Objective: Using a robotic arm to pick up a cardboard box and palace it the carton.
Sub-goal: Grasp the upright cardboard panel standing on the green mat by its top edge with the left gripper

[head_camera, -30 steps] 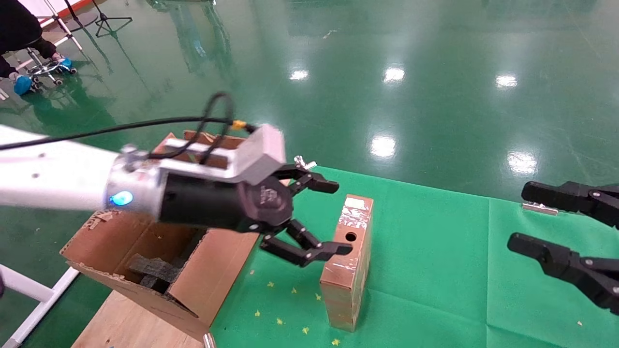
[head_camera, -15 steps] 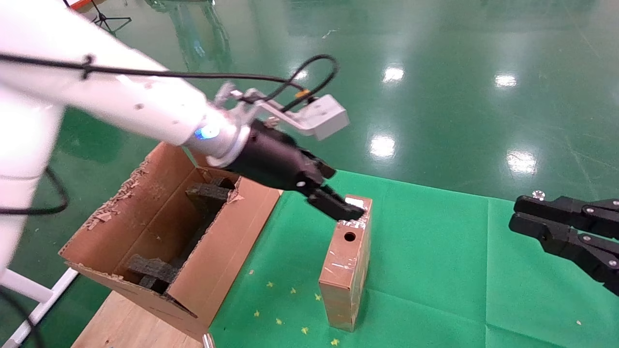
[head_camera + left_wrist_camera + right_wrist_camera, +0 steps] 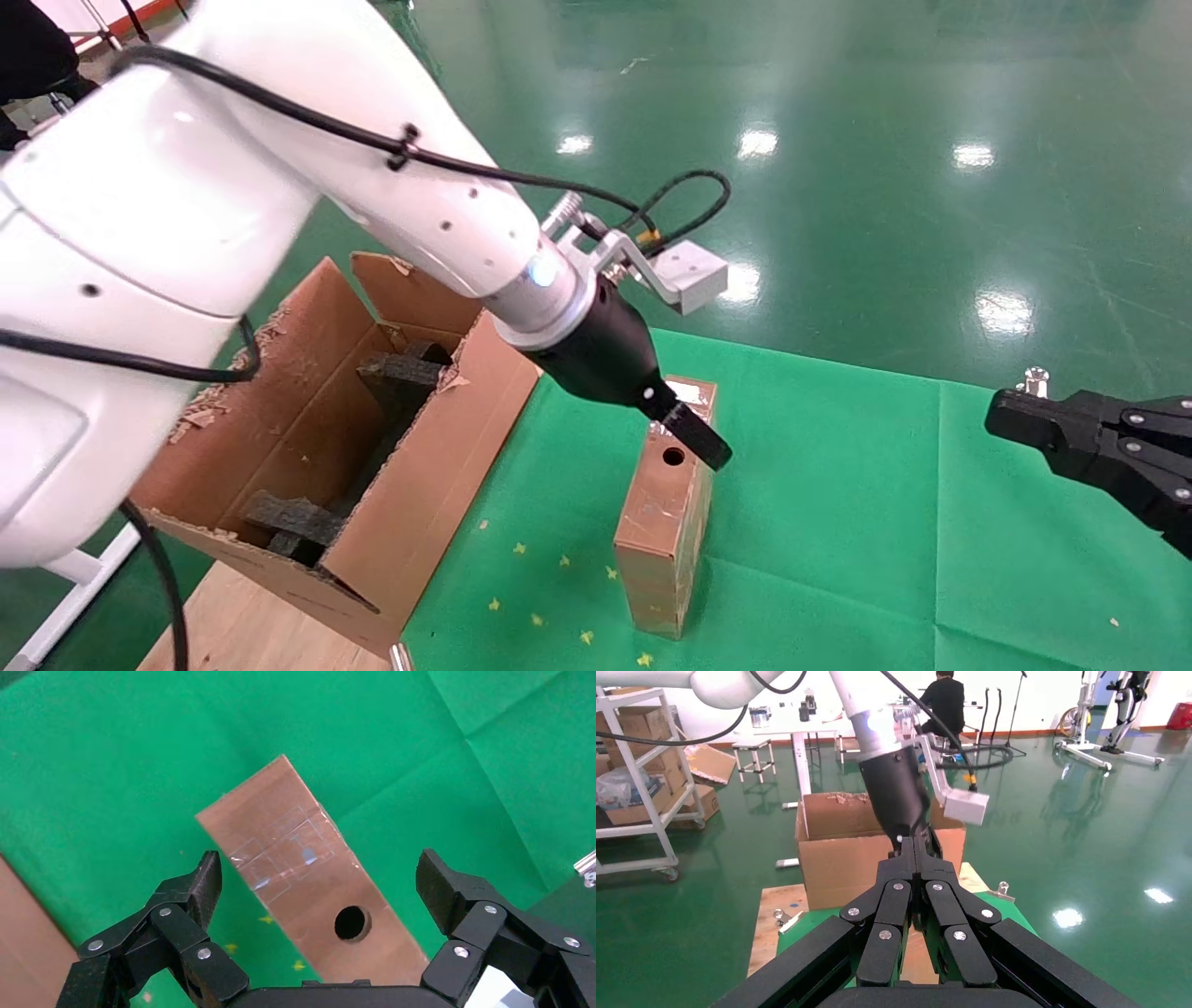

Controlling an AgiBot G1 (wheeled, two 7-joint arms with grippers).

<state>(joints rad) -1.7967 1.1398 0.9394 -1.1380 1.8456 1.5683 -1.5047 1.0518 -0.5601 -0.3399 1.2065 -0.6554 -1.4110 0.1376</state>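
— Head view first, nearest to us: where's the small brown taped cardboard box (image 3: 666,522)?

— Standing on end on the green cloth-covered table (image 3: 838,522), its narrow face with the round hole turned up. I'd say it stands like that so the fingers can come down either side of the slab.

— And the white glossy robotic arm (image 3: 307,168) over it?

— That's the left one, reaching across with its black left gripper (image 3: 684,431) pointing down at the box's top end. From the left wrist camera the left gripper (image 3: 316,881) is spread wide, a finger on each side of the cardboard box (image 3: 309,881), neither touching it. Lined up to pinch it, by the look of it.

— The other one?

— The black right gripper (image 3: 1090,438) hangs parked off to the right, well apart from the box, fingers pressed together.

— Farther back?

— The large brown corrugated carton (image 3: 307,438) with ragged flaps sits on the table's left end, dark foam inside, mouth open to receive the box.

— Anything changed?

— Half a second ago the wrist lay flatter, fingers near the box's far top edge. Now it has tipped steeply downward over the hole. The box hasn't moved.
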